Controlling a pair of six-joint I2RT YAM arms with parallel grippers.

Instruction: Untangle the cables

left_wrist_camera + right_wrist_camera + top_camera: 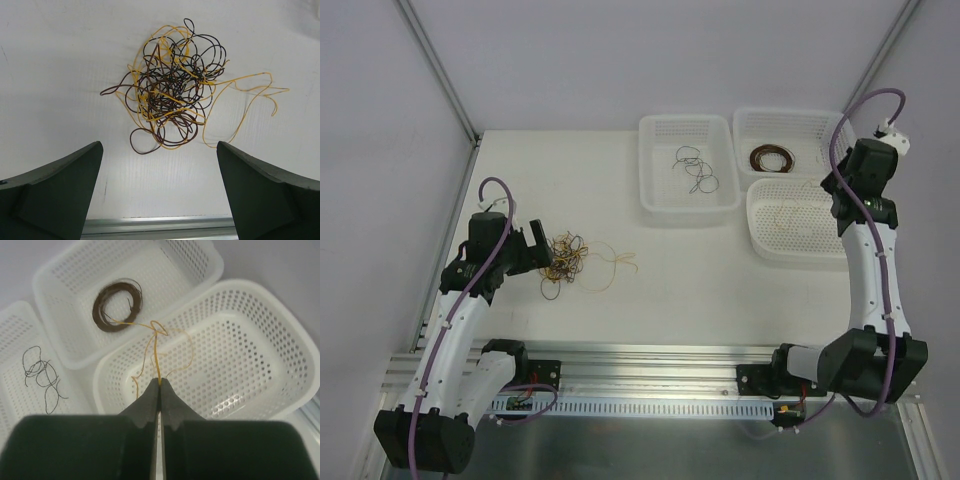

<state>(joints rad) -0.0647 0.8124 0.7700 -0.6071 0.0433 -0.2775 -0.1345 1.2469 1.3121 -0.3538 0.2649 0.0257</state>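
From above, the left gripper (533, 243) sits low over the white table (520, 170). Its fingers are spread wide and hold nothing. Just beside it lies the tangle of wires (565, 258) — yellow, black and dark brown all mixed up. One loose yellow loop (612, 266) trails out to the right of the tangle. Three white baskets stand at the back right. The square basket (690, 215) has a few black wires (695, 170) in it. The far basket (785, 112) holds a brown coil (772, 158). The right arm (870, 270) reaches over the rounded basket (790, 252), but its fingers are too hard to see from here.

In the left wrist view, two dark fingers (55, 195) stand far apart at the bottom corners. The tangle lies on the table ahead, between them and not touching them. A long yellow strand runs off to the right.

In the right wrist view, the right gripper (160, 384) has its fingers pressed tight together, pinching a yellow wire (156, 352) at the tips. The wire curls over the rounded basket — its top loop crosses in front of the rim, toward the brown coil. I cannot tell if it touches the basket's bottom.
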